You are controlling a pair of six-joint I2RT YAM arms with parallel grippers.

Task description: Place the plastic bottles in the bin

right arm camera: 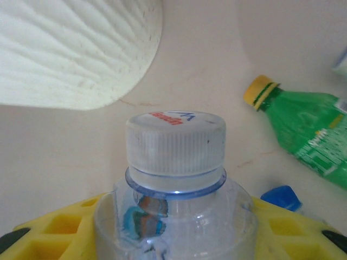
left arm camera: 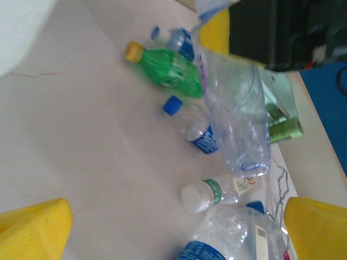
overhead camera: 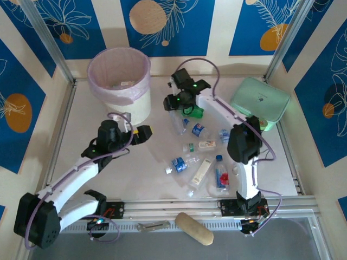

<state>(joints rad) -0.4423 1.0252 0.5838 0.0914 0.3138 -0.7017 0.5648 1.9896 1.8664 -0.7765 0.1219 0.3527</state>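
Pink-lined bin (overhead camera: pixel 135 105) holds a pale item (overhead camera: pixel 126 83). Right claw (right arm camera: pixel 173 230) grips clear bottle (right arm camera: pixel 174 162). Left claw (overhead camera: pixel 144 132) wide, empty.

Bin (overhead camera: pixel 134 106) far-left; bottles (overhead camera: pixel 201 171) centre; pouch (overhead camera: pixel 260 99) far-right.

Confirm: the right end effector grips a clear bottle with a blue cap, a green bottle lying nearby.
The cap is white, not blue; the right wrist view shows it. Otherwise right: the right end effector grips the clear bottle, green bottle lying nearby.

Blue floral wall panels (overhead camera: pixel 195 27) around pale table (overhead camera: pixel 81 116)
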